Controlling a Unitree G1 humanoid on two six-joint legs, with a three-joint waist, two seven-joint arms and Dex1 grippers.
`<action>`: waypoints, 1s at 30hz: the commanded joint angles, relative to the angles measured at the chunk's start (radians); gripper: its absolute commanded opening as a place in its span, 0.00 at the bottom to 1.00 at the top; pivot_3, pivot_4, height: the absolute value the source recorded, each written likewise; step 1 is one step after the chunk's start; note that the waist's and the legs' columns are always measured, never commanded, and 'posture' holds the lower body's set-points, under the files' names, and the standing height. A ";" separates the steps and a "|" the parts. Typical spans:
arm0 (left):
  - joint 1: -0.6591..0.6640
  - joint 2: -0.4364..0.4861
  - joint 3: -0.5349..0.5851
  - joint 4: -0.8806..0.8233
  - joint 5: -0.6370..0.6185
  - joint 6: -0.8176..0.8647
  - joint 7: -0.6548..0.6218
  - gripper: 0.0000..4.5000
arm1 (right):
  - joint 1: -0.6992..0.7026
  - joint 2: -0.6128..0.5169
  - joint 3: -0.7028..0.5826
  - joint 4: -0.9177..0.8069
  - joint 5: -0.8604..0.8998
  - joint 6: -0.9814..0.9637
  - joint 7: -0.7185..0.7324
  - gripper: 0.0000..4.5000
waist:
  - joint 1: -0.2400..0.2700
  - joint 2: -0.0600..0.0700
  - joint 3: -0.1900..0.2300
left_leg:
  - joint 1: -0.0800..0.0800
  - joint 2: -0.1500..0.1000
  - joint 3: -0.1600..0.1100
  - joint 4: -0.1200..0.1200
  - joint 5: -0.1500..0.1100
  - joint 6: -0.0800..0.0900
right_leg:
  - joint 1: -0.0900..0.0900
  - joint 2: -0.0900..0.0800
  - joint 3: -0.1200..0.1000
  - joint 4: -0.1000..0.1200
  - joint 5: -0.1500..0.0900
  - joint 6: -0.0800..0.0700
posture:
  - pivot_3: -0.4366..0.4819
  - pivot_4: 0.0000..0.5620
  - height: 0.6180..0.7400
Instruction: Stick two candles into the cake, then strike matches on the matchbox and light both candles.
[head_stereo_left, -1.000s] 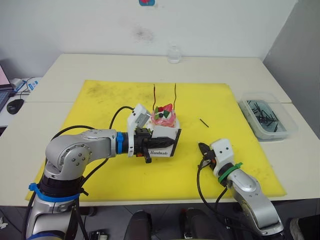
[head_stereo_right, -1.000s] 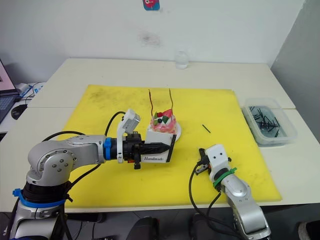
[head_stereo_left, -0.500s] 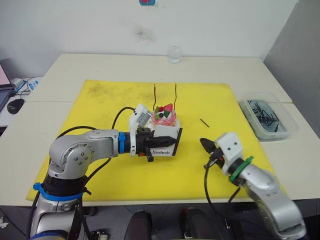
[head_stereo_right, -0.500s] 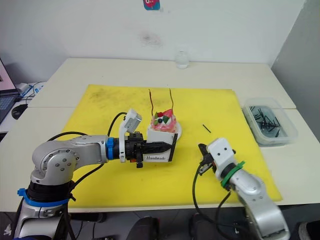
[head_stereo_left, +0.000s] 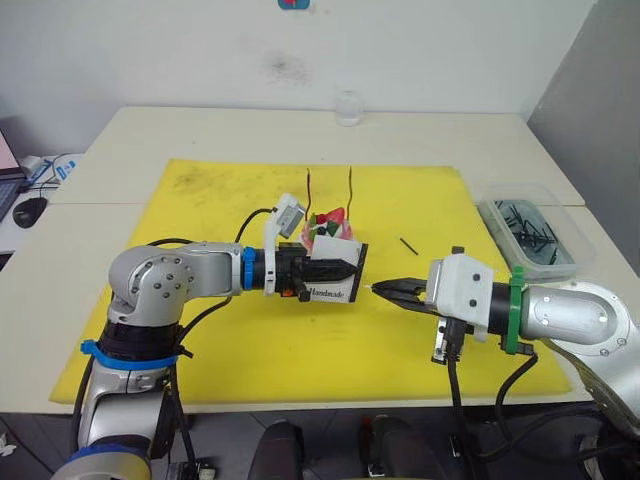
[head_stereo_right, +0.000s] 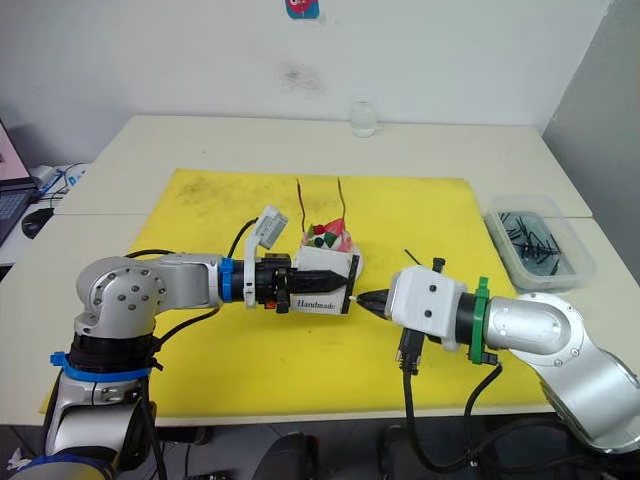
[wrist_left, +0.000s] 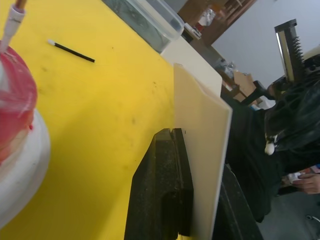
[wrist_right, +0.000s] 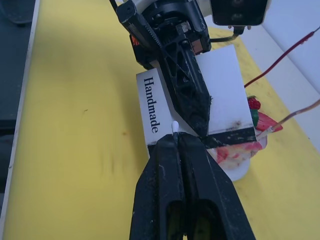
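Right gripper (wrist_right: 176, 142) is pinching a match (wrist_right: 175, 127) between closed fingers, white tip poking out just short of the matchbox (head_stereo_left: 333, 279). Left gripper (head_stereo_left: 335, 273) is clamping that box on edge, "Handmade" face toward me, just in front of the cake (head_stereo_left: 327, 230). Both candles (head_stereo_left: 350, 190) are standing in the cake, unlit as far as I can tell. A second match (head_stereo_left: 408, 245) is lying on the yellow mat (head_stereo_left: 200, 200), well apart from the cake.

Judging the step: I am lining the tip up for a strike.

Risks I am watching:
- Tip is pointing at the dark strip (wrist_right: 232, 133), but a stroke on the printed face would likely just scrape card.
- Only a short stub is showing beyond my fingers; pressing hard could snap it or push it back into the grip.
- Box is thin and held by one end; a sideways shove could twist it in the left fingers or tip it into the cake plate.

Hard to make out: most of the match shaft is buried in my fingers; candle tops are too thin to read for certain; contents of the clear bin (head_stereo_left: 535, 235) are just dark sticks.
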 joint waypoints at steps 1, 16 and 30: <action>-0.012 -0.006 0.058 -0.025 -0.065 0.033 0.013 0.00 | -0.026 0.003 0.030 0.014 -0.028 -0.035 0.000 0.00 | 0.000 0.000 0.000 | 0.000 0.000 0.000 0.000 0.000 0.000 | 0.000 0.000 0.000 0.000 0.000 0.000 | 0.48 0.27 0.91; 0.089 0.009 0.170 0.015 -0.153 0.095 0.082 0.00 | -0.065 0.008 0.053 0.059 -0.014 -0.076 0.058 0.00 | 0.001 0.000 0.000 | 0.000 0.001 -0.001 0.001 0.000 0.000 | 0.000 -0.001 0.000 0.001 0.000 0.000 | 0.48 0.27 0.91; 0.082 0.007 0.172 0.008 -0.223 0.120 0.123 0.00 | -0.130 0.037 0.161 0.116 -0.107 -0.064 0.040 0.00 | 0.001 0.000 0.000 | 0.000 0.001 0.000 0.000 0.000 0.000 | 0.000 -0.001 0.000 0.001 0.000 0.000 | 0.48 0.27 0.91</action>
